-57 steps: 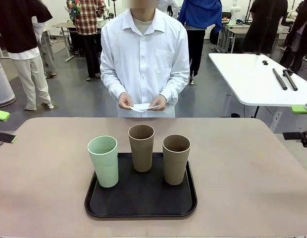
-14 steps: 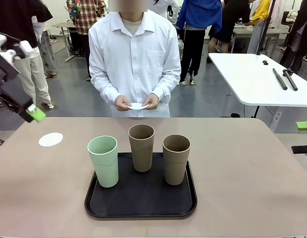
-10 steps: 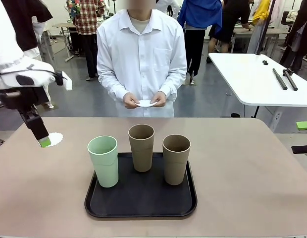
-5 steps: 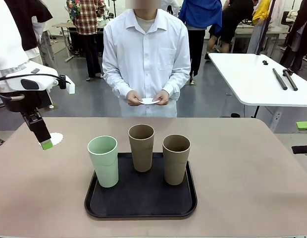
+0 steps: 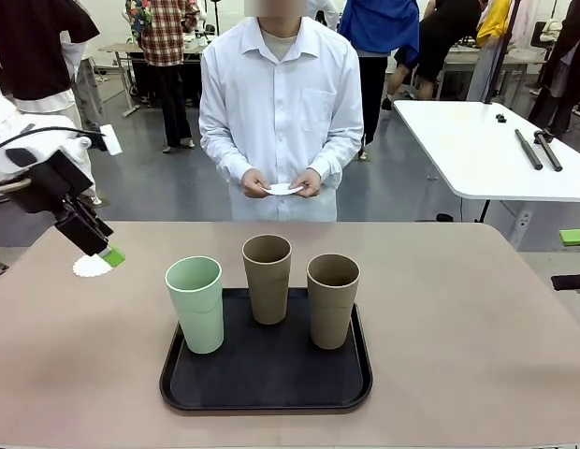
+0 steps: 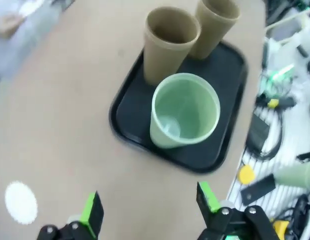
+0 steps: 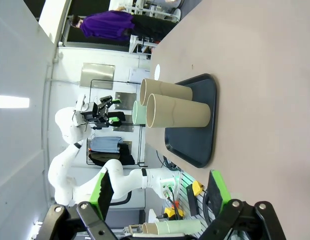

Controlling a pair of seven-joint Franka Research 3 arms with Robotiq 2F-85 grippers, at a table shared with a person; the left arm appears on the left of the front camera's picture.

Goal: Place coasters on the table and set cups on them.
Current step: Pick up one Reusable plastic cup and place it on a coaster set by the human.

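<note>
- Nearest: black tray [image 5: 178,398] on the table [image 5: 458,355], carrying all three cups. Mint cup [image 5: 195,304] front-left, tan cup [image 5: 268,278] behind it, second tan cup [image 5: 332,299] to the right.
- Risk here: the cups were tall, narrow-based and close together. Wide jaws going for the mint one could clip the tan one behind and tip it (little room between them).
- Right edge, level with the tray: right gripper [image 7: 160,192] sat raised beside the table, fingers wide apart with nothing between them, aimed across the tabletop toward the tray.
- Left side, farther back: one coaster [image 5: 87,267] lay flat on the table, well apart from the tray.
- Risk: it's thin paper. A pad brushing it would slide or curl it, and a cup would then land off-centre or half off.
- Left gripper [image 6: 150,206] hovered just above that coaster, forearm angled down and inward, fingers spread fully and holding nothing. Its wrist camera looked straight at the mint cup, coaster off to one side, so my guess is the mint cup was next.
- Far side: the person's hands [image 5: 255,183] held something white and flat [image 5: 282,189] at waist height, probably the remaining coasters (couldn't count them).
- Risk: a hand reaching in to lay one while the left arm swung across could collide with it.
</note>
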